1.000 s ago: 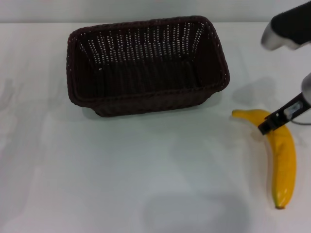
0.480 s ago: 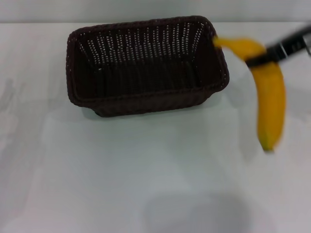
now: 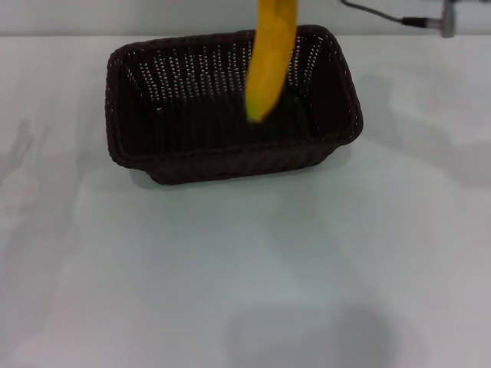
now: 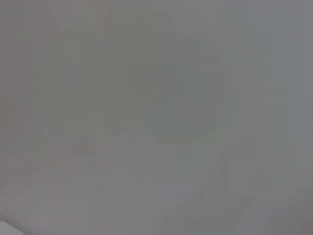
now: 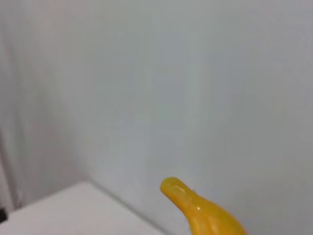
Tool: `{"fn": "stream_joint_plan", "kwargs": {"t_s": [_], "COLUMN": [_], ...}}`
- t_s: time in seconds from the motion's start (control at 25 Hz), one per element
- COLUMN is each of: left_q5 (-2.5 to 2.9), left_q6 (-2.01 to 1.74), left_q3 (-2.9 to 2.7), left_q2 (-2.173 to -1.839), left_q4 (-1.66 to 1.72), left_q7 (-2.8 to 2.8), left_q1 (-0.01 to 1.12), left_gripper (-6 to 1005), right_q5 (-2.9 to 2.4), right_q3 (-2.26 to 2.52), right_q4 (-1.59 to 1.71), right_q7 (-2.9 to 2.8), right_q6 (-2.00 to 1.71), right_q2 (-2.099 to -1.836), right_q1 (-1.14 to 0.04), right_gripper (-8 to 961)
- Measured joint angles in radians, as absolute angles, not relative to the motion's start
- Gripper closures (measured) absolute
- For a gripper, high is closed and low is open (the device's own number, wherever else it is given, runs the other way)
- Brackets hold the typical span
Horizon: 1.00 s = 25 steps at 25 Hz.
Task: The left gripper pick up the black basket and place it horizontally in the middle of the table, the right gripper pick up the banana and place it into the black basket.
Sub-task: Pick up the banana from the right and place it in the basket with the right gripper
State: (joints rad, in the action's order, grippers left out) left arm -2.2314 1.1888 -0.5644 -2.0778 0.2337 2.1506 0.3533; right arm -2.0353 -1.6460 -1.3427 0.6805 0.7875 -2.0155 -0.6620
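Toward 12 o'clock on the white table (image 3: 230, 276), a black basket (image 3: 230, 157), long sides running from 9 to 3 o'clock, mouth up, flat on its base. Woven walls, braided rim, light through the slats of the far wall. Above it, a banana (image 3: 272, 54), nearly upright, upper part cut off by the 12 o'clock edge of the head view, lower tip pointing toward 6 o'clock and lying in front of the basket's interior, right of its centre and nearer the near rim. Crossing the far rim in that view; whether touching the basket floor, cannot tell (tip blurred against the dark weave). In the right wrist view, only one rounded yellow end of the banana (image 5: 200, 210) before a pale wall, with a strip of white surface beside it. Right gripper out of view in the head view now, but clamped on the fruit. At 1 to 2 o'clock of the head view, a thin dark cable (image 3: 376, 13) leading to a small silver fitting (image 3: 443, 21). Left gripper out of view too; left wrist view nothing but flat grey.
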Motion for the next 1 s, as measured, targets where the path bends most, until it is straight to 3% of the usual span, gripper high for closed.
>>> {"fn": "stream_joint_plan", "kwargs": {"t_s": [0.44, 0.76, 1.0], "left_q5": [-2.236, -2.238, -2.239], "left_q6": [1.182, 1.181, 1.181], "left_q3": [-0.562, -0.561, -0.559], "left_q2": [-2.078, -2.078, -2.078], "left_q4": [0.227, 0.225, 0.221], "left_q7": [2.153, 2.152, 2.155], "left_q1": [0.366, 0.368, 0.368], "left_gripper": [109, 110, 110], "right_q5": [-1.543, -1.108, -1.060], "right_q3": [-1.544, -1.403, -1.397], "right_q4": [-1.020, -0.955, -1.008], "right_q7": [1.144, 1.516, 1.614], "right_q6": [0.531, 0.409, 0.440], "right_q2": [-2.023, -2.024, -2.025], "right_q1": [-0.649, -0.558, -0.480], "right_gripper": [473, 466, 230]}}
